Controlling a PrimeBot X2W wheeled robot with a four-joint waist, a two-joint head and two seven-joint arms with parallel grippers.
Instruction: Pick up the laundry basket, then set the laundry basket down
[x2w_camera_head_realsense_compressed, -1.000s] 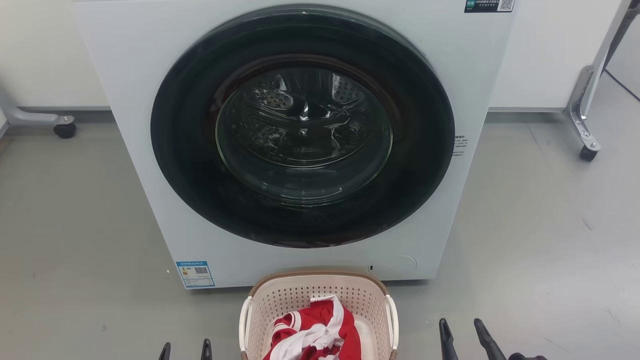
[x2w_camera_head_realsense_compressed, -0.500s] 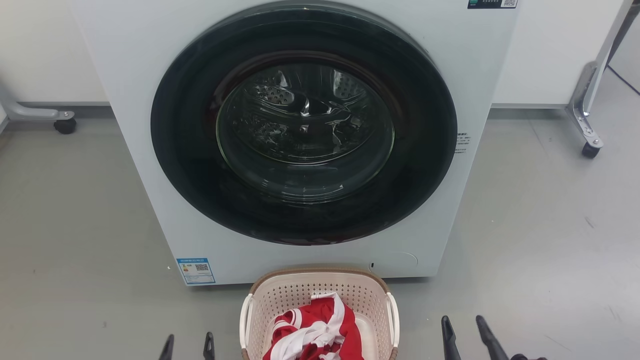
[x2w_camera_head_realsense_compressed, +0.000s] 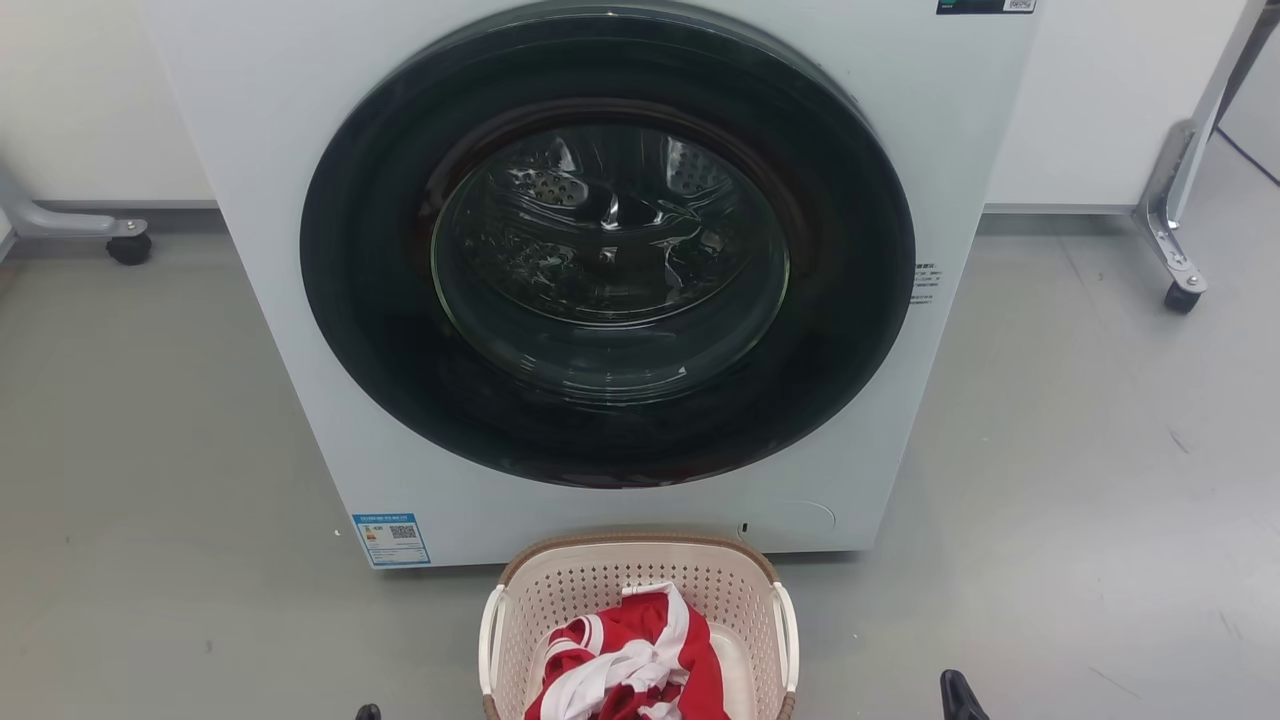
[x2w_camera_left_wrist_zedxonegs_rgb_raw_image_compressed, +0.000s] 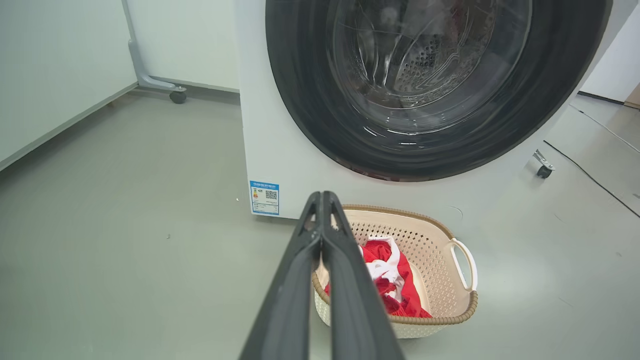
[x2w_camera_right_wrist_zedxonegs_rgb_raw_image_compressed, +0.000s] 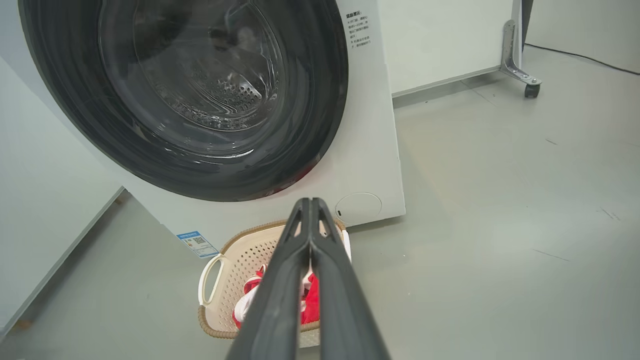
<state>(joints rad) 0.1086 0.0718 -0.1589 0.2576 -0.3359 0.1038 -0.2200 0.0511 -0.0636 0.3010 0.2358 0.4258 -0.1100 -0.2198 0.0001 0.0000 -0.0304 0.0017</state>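
Two white side handles (x2w_camera_head_realsense_compressed: 789, 640) look the best holds on the laundry basket (x2w_camera_head_realsense_compressed: 600, 588), probably light and stiff, which stands on the floor (x2w_camera_head_realsense_compressed: 1080, 500) just before the washing machine (x2w_camera_head_realsense_compressed: 250, 200), while the left hand (x2w_camera_left_wrist_zedxonegs_rgb_raw_image_compressed: 320, 196) and right hand (x2w_camera_right_wrist_zedxonegs_rgb_raw_image_compressed: 308, 201) are each pressed together, empty.

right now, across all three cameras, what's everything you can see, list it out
washing machine: 1, white with a dark round door, centre
sticker: 1, blue, on the machine's lower left corner
laundry basket: 1, cream with a brown rim, on the floor in front of the machine
cloth: 1, red and white, inside the basket
wheeled legs: 2, grey, far left and far right
floor: 1, grey
left gripper: 1, dark, shut, left of the basket
right gripper: 1, dark, shut, right of the basket
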